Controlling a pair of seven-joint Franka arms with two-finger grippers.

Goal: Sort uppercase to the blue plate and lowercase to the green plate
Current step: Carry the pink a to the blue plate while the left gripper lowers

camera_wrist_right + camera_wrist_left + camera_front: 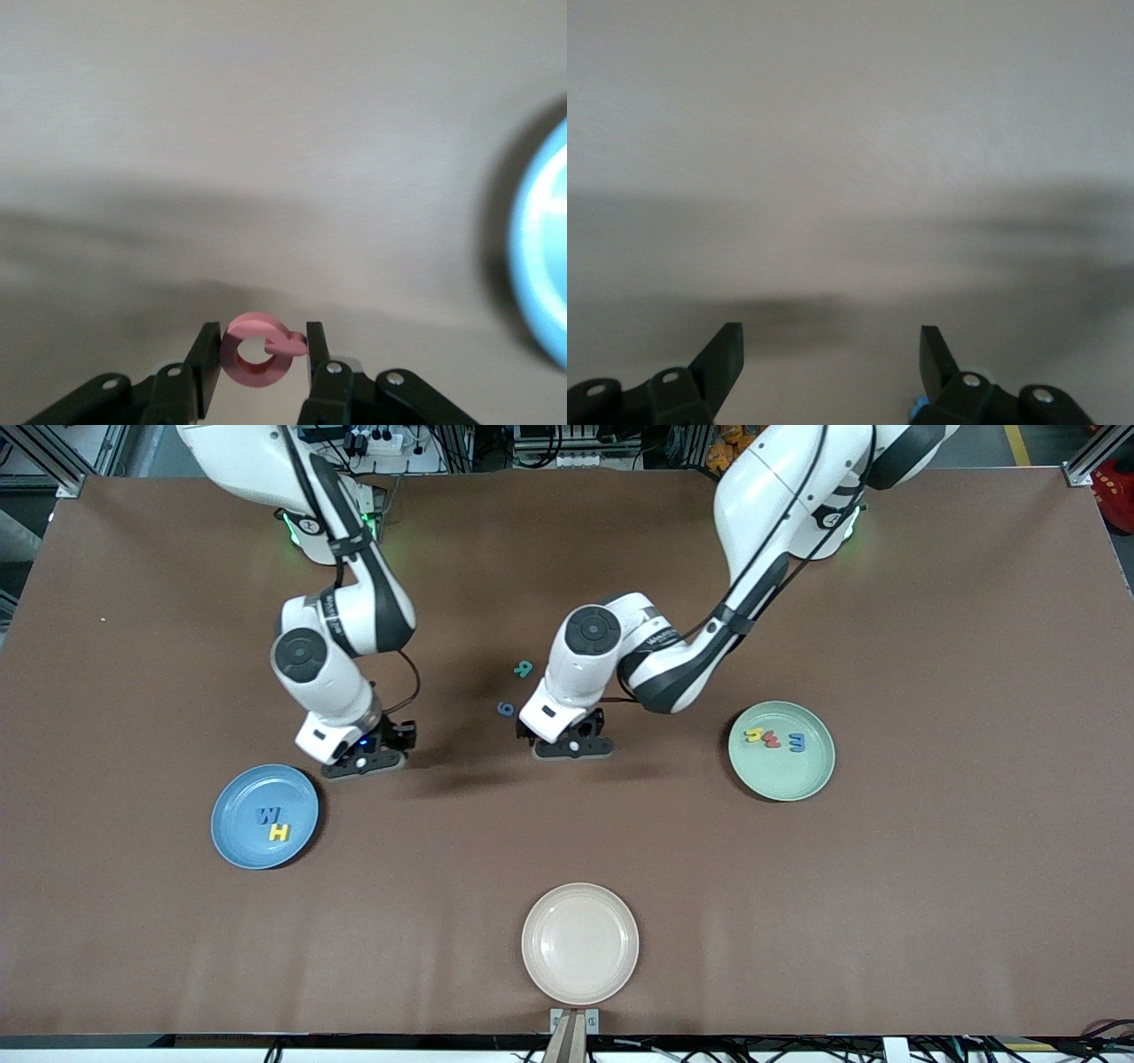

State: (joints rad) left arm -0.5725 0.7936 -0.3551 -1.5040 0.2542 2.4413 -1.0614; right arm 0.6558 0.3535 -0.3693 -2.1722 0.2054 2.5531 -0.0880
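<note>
Gripping the red foam capital Q (259, 352), the right pincer (257, 359) hangs over the brown surface (797, 912) beside the round light-blue plate (239, 841). The left pincer (831, 352), fingers apart and empty, hovers mid-surface near the small blue foam g (505, 708).

Brown table (930, 921) — three plates (580, 943), letters R (524, 668), g (505, 708).

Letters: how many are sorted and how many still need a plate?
Done: M and H on the blue plate; three lowercase on the green plate. In hand: the right gripper holds the Q. Left: R and g on the table, near the open left gripper.
</note>
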